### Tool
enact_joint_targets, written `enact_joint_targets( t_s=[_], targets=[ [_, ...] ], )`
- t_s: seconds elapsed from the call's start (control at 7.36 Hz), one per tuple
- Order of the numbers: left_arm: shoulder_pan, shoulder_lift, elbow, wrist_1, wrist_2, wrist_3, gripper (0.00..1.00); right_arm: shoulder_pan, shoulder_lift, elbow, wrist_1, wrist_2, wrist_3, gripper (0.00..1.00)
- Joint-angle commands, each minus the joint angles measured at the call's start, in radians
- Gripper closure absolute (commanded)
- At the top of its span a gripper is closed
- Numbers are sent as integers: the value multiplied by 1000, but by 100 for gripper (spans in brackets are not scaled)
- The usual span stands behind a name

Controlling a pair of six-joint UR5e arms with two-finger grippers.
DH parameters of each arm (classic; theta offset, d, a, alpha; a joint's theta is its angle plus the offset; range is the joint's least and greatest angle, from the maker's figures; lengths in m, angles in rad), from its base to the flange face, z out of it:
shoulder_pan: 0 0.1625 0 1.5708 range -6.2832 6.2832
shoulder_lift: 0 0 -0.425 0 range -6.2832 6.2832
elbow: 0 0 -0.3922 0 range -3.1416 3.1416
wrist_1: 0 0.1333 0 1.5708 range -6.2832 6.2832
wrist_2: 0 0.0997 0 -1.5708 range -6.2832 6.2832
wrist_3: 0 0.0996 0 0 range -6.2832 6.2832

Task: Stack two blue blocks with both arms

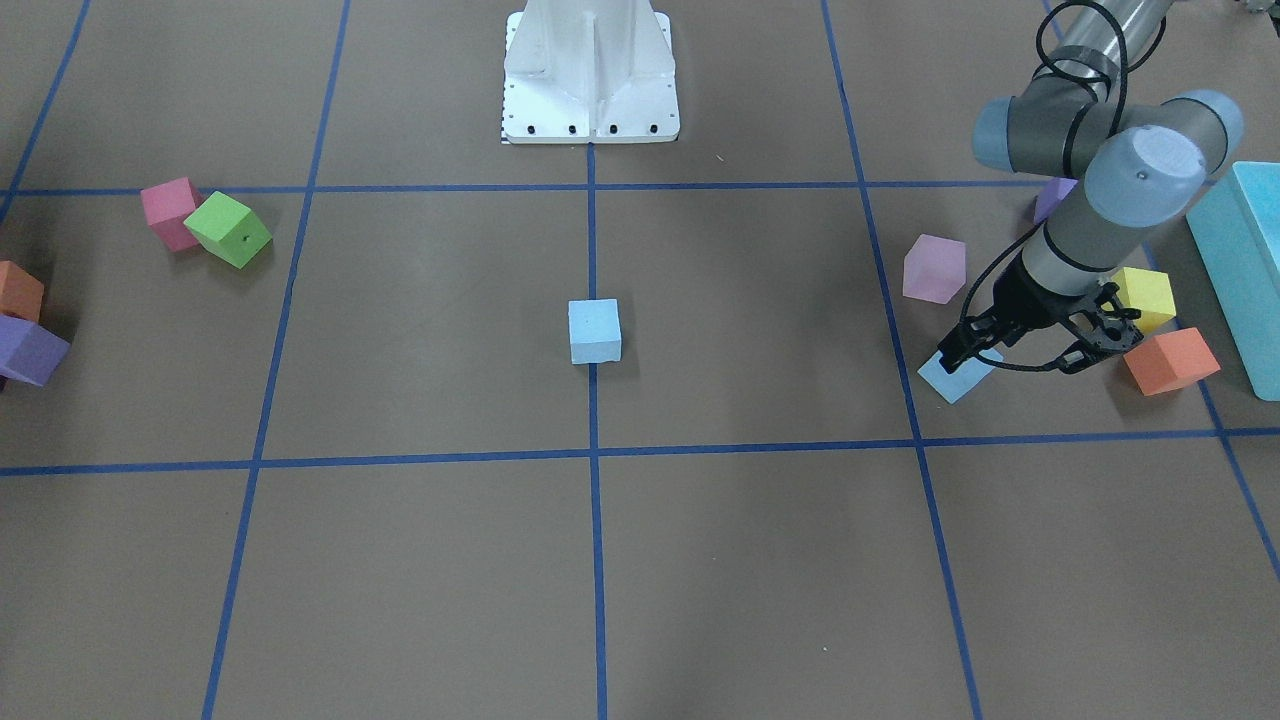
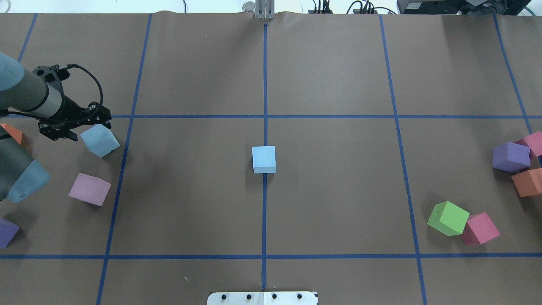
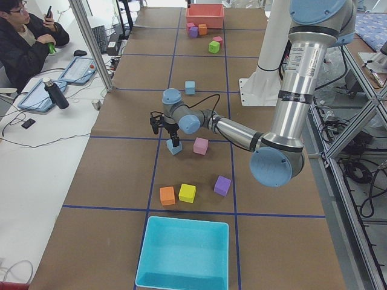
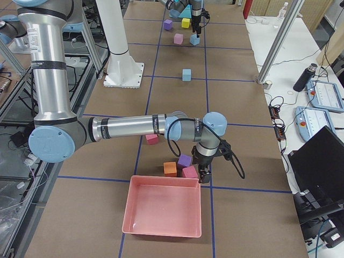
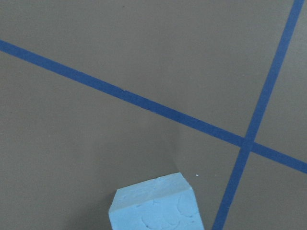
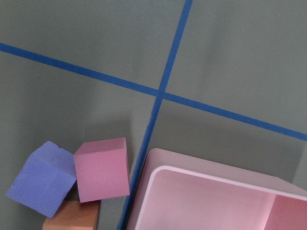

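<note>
LEFT EDGE OF THE COUNTER: The left arm (image 2: 25, 95) is reaching out near the left edge of the counter (image 2: 338, 190). Its pincer (image 2: 89, 129) is spreading wide and hanging right at a light blue block (image 2: 100, 140), which is sitting skewed to the blue tape lines (image 2: 265, 84). The jaws are not closing on it. The second blue block (image 2: 264, 159) is sitting square at the counter's centre, well apart from every edge.

The step in hand is looking like the pick-up. Doing it well is probably meaning turning the wrist so the jaws are facing two flat sides rather than corners. It is also meaning centring the block between them, going low and squeezing gently, since foam is likely giving under pressure. The lift should be going straight up, clear of the pale pink cube (image 2: 89, 189) lying nearby.

The right arm (image 4: 134, 126) is stretching toward the right edge, its pincer (image 4: 203, 173) hanging over a cluster of cubes (image 4: 183, 165) beside a pink tray (image 4: 161, 209). Whether that pincer is wide or narrow cannot be told.

Brown paper is covering the counter. A turquoise box (image 3: 184, 254) is sitting at the left edge. A person (image 3: 24, 42) is sitting at a side desk beyond the edge opposite the robot.
</note>
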Motion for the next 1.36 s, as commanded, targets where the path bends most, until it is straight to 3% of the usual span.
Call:
enact_joint_targets(
  t_s=[0.0, 0.54, 0.68, 0.95, 1.09, 1.22],
  targets=[
    [19, -2, 30, -3, 16, 0, 2, 0, 1, 0, 0, -1, 1, 0],
    [56, -50, 108, -6, 18, 3, 4, 0, 6, -4, 0, 0, 1, 0],
    [68, -50, 110, -8, 19, 13, 33, 0, 8, -4, 0, 0, 1, 0],
    [75, -50, 102, -25, 21, 20, 75, 0, 9, -4, 0, 0, 1, 0],
    [75, -51, 72, -22, 19, 20, 91, 0, 8, -5, 0, 2, 1, 0],
    [73, -82, 35, -2, 8, 21, 96, 0, 3, -5, 0, 5, 1, 0]
  ],
)
